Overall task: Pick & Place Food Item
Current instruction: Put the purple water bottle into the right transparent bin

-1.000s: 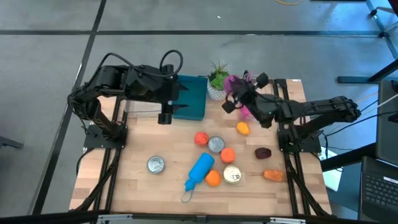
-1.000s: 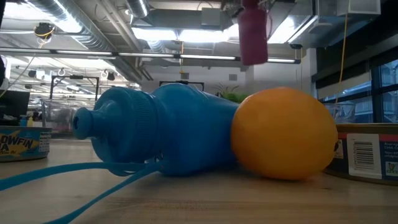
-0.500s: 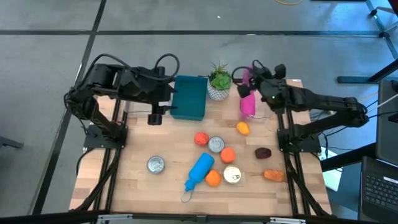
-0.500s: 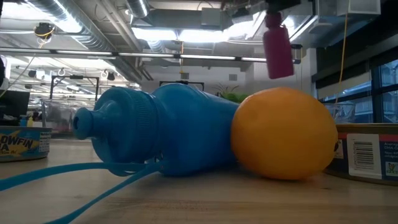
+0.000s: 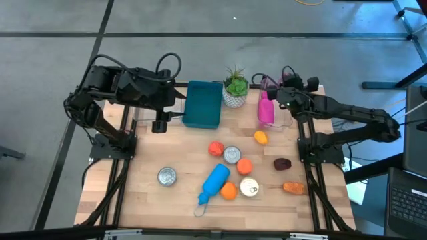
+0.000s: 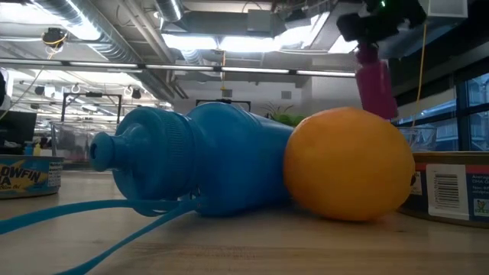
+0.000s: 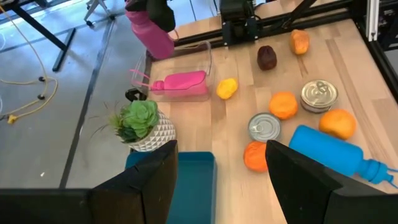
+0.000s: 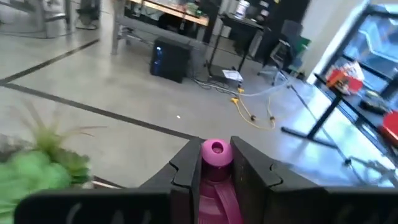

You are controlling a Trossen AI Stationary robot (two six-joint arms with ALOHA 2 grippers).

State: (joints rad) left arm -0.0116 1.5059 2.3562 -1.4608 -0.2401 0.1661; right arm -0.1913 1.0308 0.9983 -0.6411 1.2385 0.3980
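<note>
My right gripper (image 5: 276,93) hangs over the table's far right corner, shut on a pink bottle (image 6: 375,79). A second pink bottle (image 5: 265,111) lies on its side in a clear container on the table just beside it. Food pieces lie mid-table: a yellow one (image 5: 260,138), orange ones (image 5: 215,148) (image 5: 245,166) (image 5: 229,191), a dark red one (image 5: 282,163) and a brown one (image 5: 292,188). My left gripper (image 5: 160,125) hangs open above the far left, left of the teal bin (image 5: 202,105), with nothing between its fingers. My right gripper pinches the pink bottle's neck (image 8: 214,163), just under its round top, between its two fingers (image 8: 186,169). The fingers come at it nearly level. The bottle hangs below them, slightly tilted; whether its base is clear of the table I cannot tell.
A potted plant (image 5: 235,87) stands at the far edge between the bin and the right gripper. A blue bottle (image 5: 215,181) with a strap lies near the front. Three cans (image 5: 231,155) (image 5: 167,176) (image 5: 249,187) stand among the food. Bare wood shows at the left.
My right gripper has carried the pink bottle toward the table's right edge and downward, turning as it went; the bottle now hangs more tilted. My left gripper has drawn back toward the table's left edge, still open.
</note>
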